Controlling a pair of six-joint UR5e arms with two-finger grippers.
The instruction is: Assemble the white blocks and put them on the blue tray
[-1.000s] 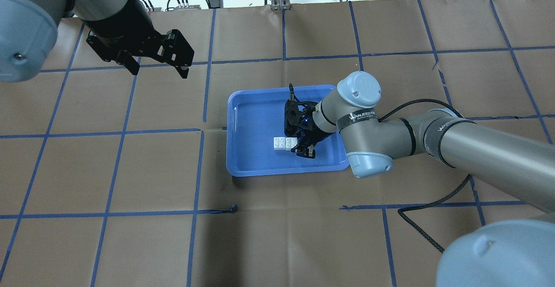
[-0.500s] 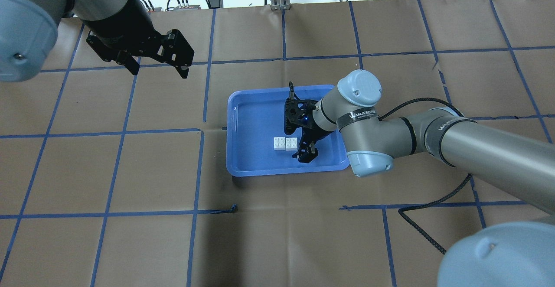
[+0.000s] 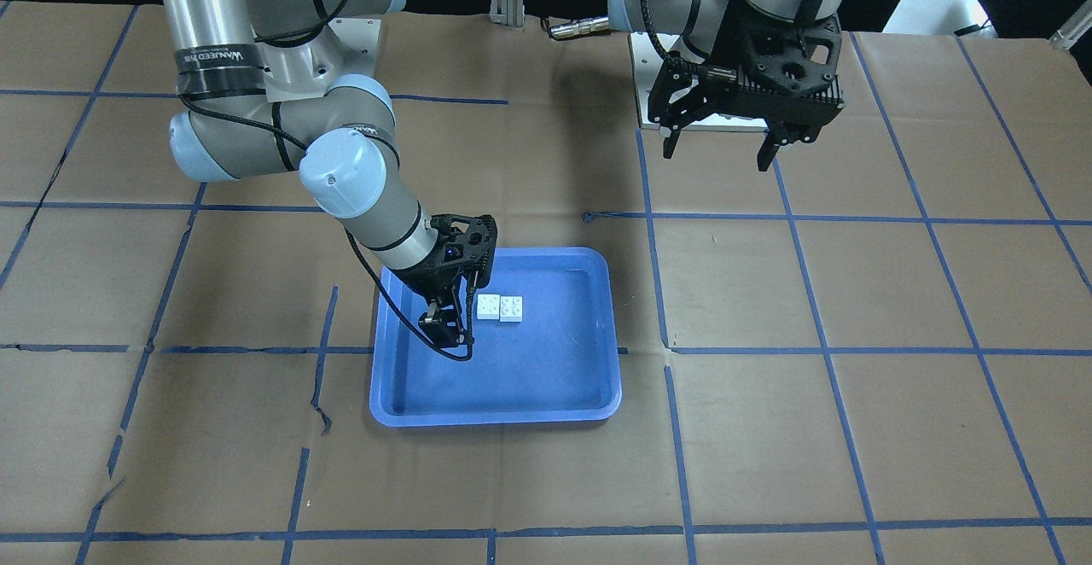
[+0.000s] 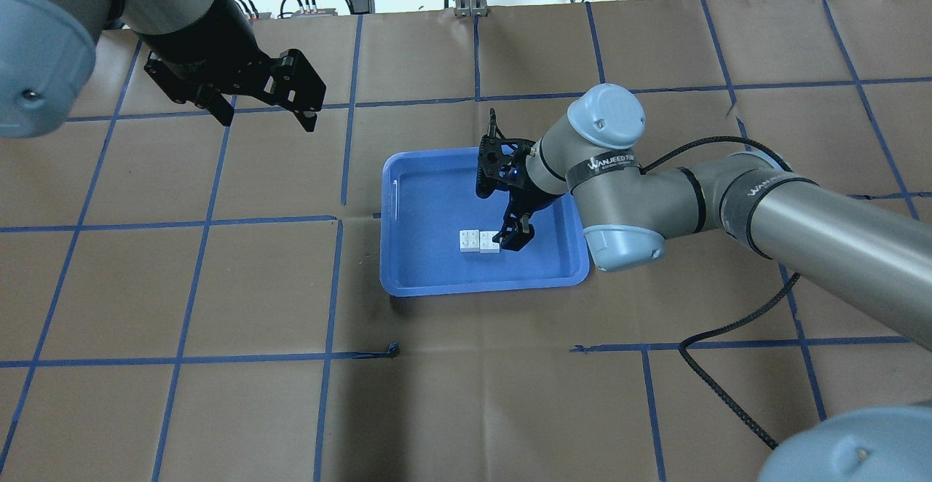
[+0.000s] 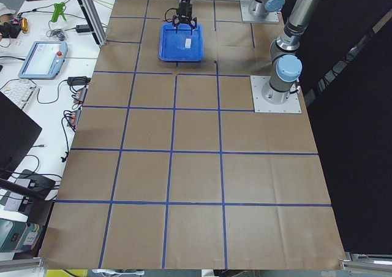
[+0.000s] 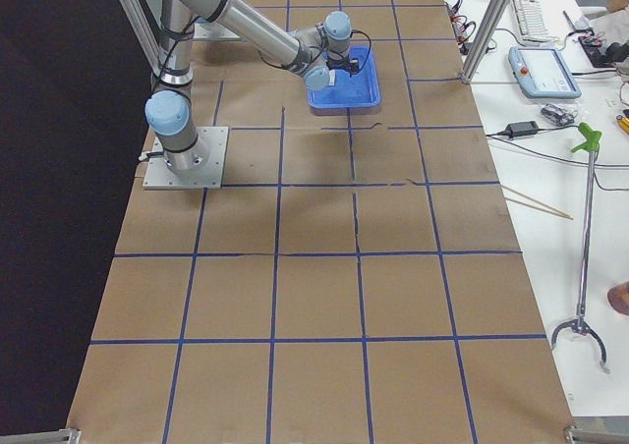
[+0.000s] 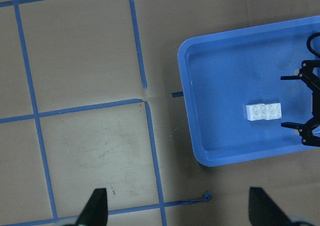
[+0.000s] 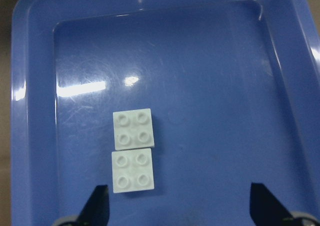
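Two white blocks lie side by side, touching, studs up, on the floor of the blue tray. They also show in the front view, the right wrist view and the left wrist view. My right gripper is open and empty. It hangs over the tray just right of the blocks, with one fingertip beside them. In the right wrist view the blocks lie ahead of its spread fingertips. My left gripper is open and empty, high over the table's far left.
The tray's rim sits on brown paper marked with a blue tape grid. The right arm's wrist and a black cable hang over the tray's right side. Cables and gear lie beyond the table's far edge.
My right gripper has lifted and drawn back from the blocks, and its elbow has moved farther away. The blocks stay put in the tray. The left arm has not moved.
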